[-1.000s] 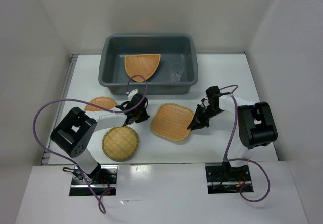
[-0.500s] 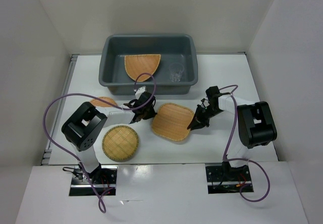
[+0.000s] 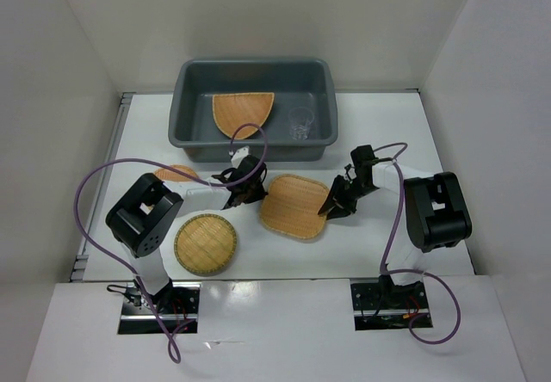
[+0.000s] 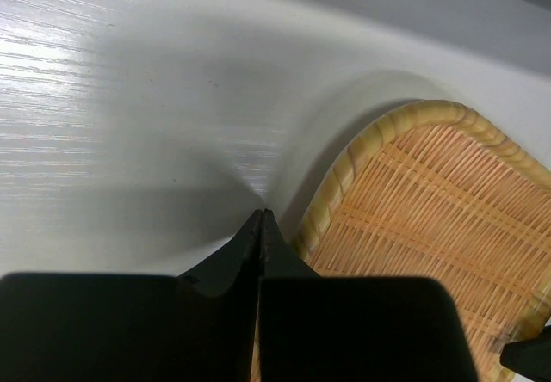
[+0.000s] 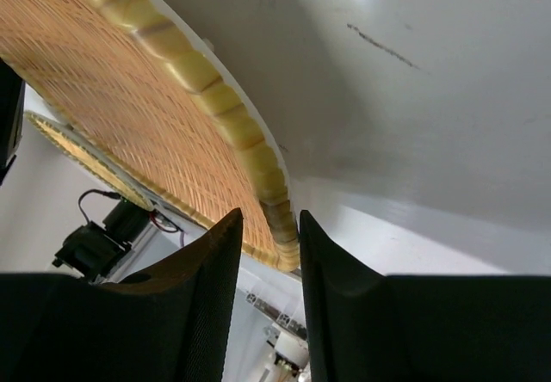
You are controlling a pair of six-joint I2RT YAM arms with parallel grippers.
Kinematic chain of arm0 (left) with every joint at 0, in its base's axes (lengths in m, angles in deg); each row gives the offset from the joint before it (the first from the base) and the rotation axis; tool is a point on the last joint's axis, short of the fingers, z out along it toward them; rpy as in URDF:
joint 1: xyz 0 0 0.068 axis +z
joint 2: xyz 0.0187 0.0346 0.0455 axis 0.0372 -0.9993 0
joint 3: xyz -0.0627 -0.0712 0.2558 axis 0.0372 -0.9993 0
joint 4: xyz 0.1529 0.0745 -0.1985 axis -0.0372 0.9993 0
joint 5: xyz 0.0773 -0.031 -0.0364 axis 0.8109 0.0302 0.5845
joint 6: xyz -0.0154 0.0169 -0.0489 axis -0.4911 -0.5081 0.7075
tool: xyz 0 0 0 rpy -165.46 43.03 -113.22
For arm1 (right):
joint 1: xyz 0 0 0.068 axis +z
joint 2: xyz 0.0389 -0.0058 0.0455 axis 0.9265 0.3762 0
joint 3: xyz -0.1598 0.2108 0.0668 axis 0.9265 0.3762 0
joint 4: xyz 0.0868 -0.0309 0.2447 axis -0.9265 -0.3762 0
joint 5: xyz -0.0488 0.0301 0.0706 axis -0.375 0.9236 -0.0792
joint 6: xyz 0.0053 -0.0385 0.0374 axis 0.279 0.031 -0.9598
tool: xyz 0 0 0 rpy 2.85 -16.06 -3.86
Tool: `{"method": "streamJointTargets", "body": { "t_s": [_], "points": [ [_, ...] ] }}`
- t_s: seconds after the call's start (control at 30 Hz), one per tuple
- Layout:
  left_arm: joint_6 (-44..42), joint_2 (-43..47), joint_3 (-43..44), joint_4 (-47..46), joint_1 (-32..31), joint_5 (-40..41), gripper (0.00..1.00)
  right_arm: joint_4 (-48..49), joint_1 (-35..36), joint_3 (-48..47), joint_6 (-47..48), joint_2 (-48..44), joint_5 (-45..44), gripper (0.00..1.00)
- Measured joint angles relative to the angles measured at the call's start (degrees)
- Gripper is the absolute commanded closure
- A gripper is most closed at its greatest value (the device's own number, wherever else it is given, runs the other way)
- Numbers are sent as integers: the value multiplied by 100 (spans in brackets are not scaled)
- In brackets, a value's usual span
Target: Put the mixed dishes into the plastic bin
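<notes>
**Bracketing the rounded square tray, one gripper at each edge**

Your rounded square wicker tray [image 3: 295, 206] lies on the white bench [image 3: 379, 124] in the middle of the scene, near of the plastic bin [image 3: 293, 150] and apart from it.

The left gripper [image 3: 248, 194] is at the tray's left edge. Its jaws are pressed fully together and hold nothing. In the left wrist view the closed tip is down by the bench surface, just beside the tray's rolled rim. You cannot tell whether it touches the rim.

The right gripper [image 5: 270, 220] is at the tray's right edge, with its jaws partway apart and astride the rim. One finger sits over the woven face and the other on the outer side. The rim fills most of the gap. You cannot tell whether the jaws pinch it or only surround it.

The bin stands at the far middle of the bench. Inside it, the fan-shaped wicker tray [image 3: 244, 113] lies left of centre. The clear glass cup [image 3: 300, 124] stands upright toward the right wall, apart from that tray.

Two round wicker trays are on the left of the bench. The near round tray [image 3: 206, 244] lies in full view just beside the left arm. The far round tray [image 3: 172, 174] is partly hidden behind that arm.
</notes>
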Motion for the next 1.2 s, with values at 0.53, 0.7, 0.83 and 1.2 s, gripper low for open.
{"method": "streamJointTargets", "body": {
  "t_s": [0.53, 0.7, 0.83, 1.2],
  "points": [
    [-155, -22, 72, 103, 0, 57, 100, 861, 0, 431, -358, 83, 131, 60],
    [-170, -22, 72, 107, 0, 83, 100, 1045, -2, 470, -428, 101, 232, 60],
    [-223, -22, 72, 109, 9, 122, 100, 1231, -2, 529, -555, 101, 275, 60],
    [-310, -22, 72, 122, 79, 319, 100, 1703, 116, 575, -855, 280, 549, 62]
  ]
}}
